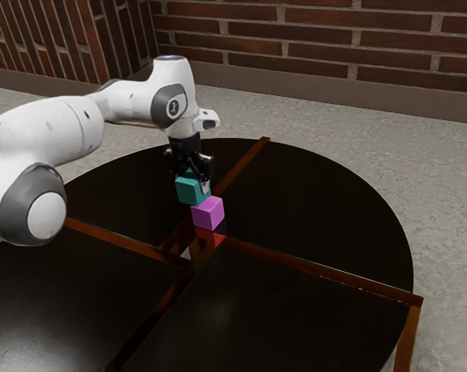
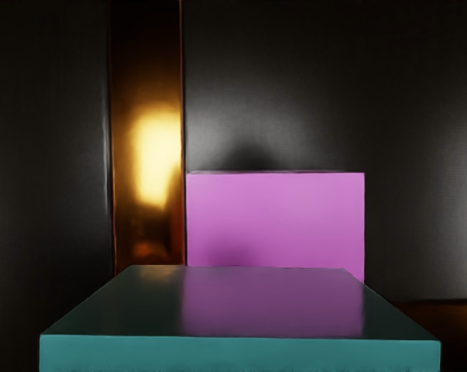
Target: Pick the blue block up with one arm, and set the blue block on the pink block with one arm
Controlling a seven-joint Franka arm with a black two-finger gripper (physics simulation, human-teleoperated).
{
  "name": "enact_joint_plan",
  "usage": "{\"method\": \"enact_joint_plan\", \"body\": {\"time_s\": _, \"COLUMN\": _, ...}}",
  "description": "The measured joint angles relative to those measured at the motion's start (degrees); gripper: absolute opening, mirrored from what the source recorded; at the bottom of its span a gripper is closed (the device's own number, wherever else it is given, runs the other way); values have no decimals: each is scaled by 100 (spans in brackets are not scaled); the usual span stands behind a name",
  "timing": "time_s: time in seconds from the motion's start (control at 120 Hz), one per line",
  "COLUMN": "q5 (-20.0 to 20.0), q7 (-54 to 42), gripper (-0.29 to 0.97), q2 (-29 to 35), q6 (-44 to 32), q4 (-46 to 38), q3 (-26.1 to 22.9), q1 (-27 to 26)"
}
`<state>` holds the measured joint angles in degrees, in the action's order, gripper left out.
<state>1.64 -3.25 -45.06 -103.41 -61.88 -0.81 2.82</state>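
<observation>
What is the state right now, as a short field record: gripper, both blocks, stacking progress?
gripper: shut on the blue block
blue block: teal-blue, held off the table, just to the exterior view's left of the pink block and higher
pink block: on the dark round table, near where its wooden strips cross
stacked: not yet

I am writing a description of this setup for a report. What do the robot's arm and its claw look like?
The arm is built of thick, rounded, glossy white segments. Its joints carry round grey caps: a large light grey one, and a smaller dark one with a small marking near the wrist. The claw is black, with two short fingers.
</observation>
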Motion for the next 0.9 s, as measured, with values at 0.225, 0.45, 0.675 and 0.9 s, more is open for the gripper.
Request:
{"method": "enact_joint_plan", "body": {"time_s": 0.225, "q5": -58, "q7": -13, "gripper": 37, "q2": -191, "q6": 278, "q4": 325, "q3": -2, "q1": 0}}
{"method": "enact_joint_plan", "body": {"time_s": 0.45, "q5": -195, "q7": 68, "gripper": 37, "q2": -228, "q6": 55, "q4": 346, "q3": -79, "q1": 0}}
{"method": "enact_joint_plan", "body": {"time_s": 0.675, "q5": -224, "q7": 486, "gripper": 37, "q2": -237, "q6": -164, "q4": 382, "q3": -106, "q1": 0}}
{"method": "enact_joint_plan", "body": {"time_s": 0.9, "q5": -228, "q7": 740, "gripper": 37, "q2": -377, "q6": -368, "q4": 383, "q3": -196, "q1": -8}}
